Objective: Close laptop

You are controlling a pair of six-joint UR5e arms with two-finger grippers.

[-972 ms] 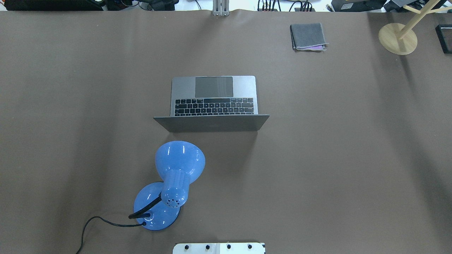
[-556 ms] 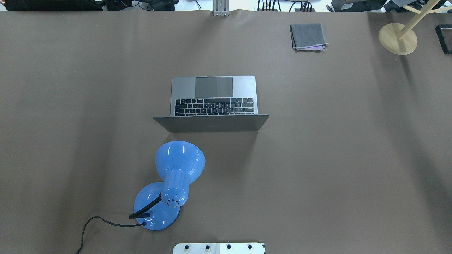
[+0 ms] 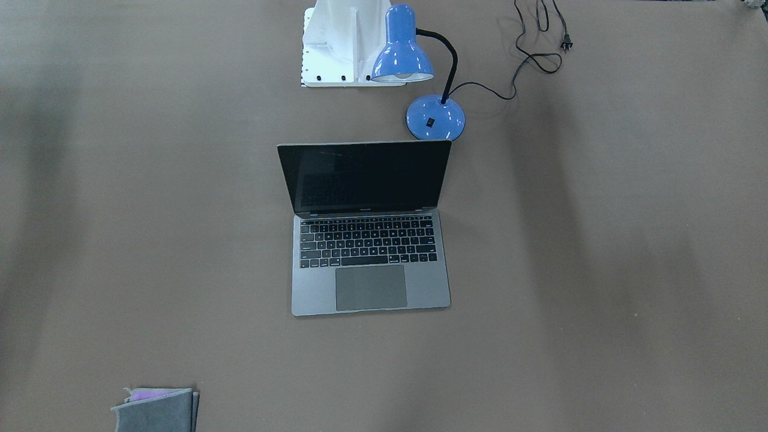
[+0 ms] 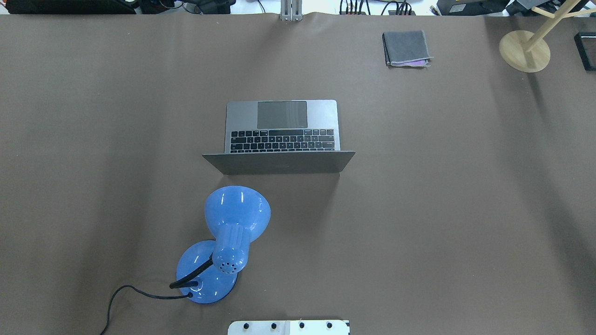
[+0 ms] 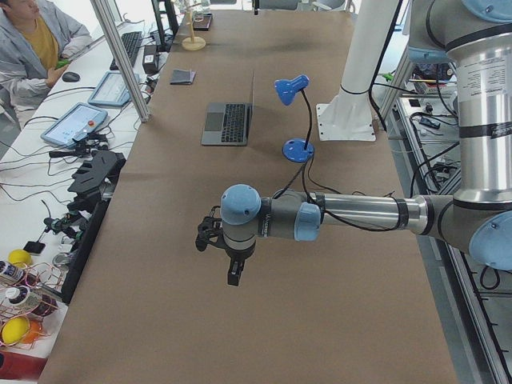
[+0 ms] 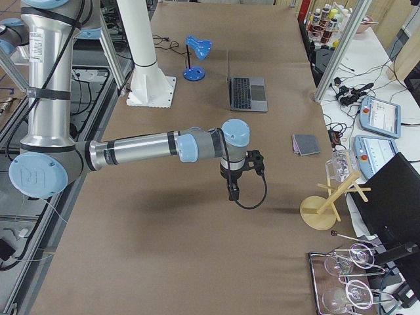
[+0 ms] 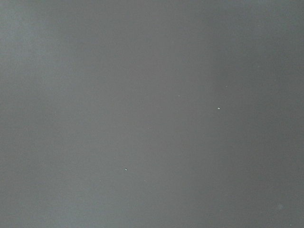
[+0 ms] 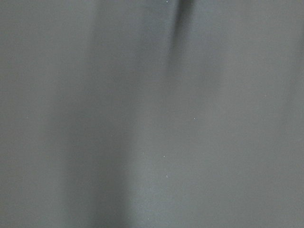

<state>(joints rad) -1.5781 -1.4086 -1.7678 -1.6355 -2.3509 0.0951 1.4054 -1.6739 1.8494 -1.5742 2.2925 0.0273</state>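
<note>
**Left gripper** (image 5: 234, 274): seen in the left side view only, lower centre of frame, hanging finger-down above bare table (image 4: 465, 209). Whether its fingers are parted or closed, I cannot tell. It holds nothing. Its wrist camera shows plain brown surface.

**Right gripper** (image 6: 233, 191): seen in the right side view only, centre of frame, pointing down over bare table. Whether it is parted or closed cannot be told here either. Nothing is held, and its wrist camera also shows only the surface.

**Laptop** (image 4: 281, 123): centre of the overhead frame, a little above the middle. It is open with the lid near upright and the screen dark. The hinge is on the lower side of that frame, the trackpad on the upper. Well apart from both grippers.

**Blue desk lamp** (image 4: 235, 218): lower left of the laptop in the overhead frame, near the back of the lid.

**Folded grey cloth** (image 4: 406, 48): upper right of the overhead frame.

**Wooden stand** (image 4: 524, 50): far upper right.

**Step in hand:** approach, by my judgement; closing has not begun.

**Next move calls for:** one arm to reach the lid's top edge from behind and press it over and down onto the keyboard. The lamp crowds the left side, so the right arm looks the freer choice.
</note>
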